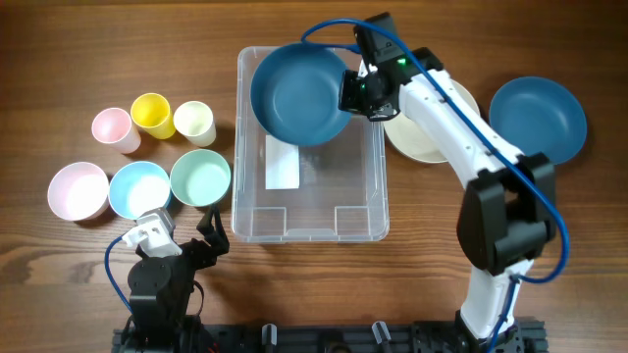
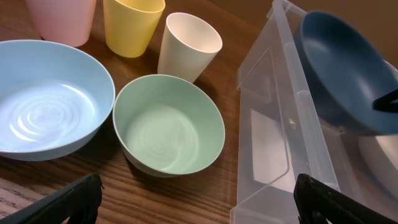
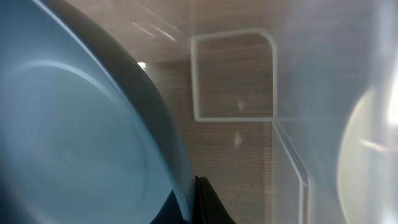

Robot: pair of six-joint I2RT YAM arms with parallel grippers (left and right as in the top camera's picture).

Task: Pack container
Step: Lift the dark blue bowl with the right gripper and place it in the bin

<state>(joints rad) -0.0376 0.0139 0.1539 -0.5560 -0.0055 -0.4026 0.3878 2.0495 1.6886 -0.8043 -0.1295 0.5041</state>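
Note:
The clear plastic container (image 1: pixel 358 218) sits mid-table with a white label (image 1: pixel 283 164) on its base. My right gripper (image 1: pixel 350 91) is shut on the rim of a dark blue bowl (image 1: pixel 299 93) and holds it over the container's far end. The bowl fills the left of the right wrist view (image 3: pixel 81 124), with my fingers (image 3: pixel 196 199) pinching its edge. My left gripper (image 1: pixel 208 237) is open and empty near the container's front left corner. In the left wrist view the container (image 2: pixel 273 124) and the blue bowl (image 2: pixel 339 74) are on the right.
Left of the container stand a green bowl (image 1: pixel 200 177), light blue bowl (image 1: pixel 138 188), pink bowl (image 1: pixel 78 190), pink cup (image 1: pixel 114 128), yellow cup (image 1: pixel 152 114) and cream cup (image 1: pixel 194 122). To the right lie a cream plate (image 1: pixel 422 137) and another dark blue bowl (image 1: pixel 538 118).

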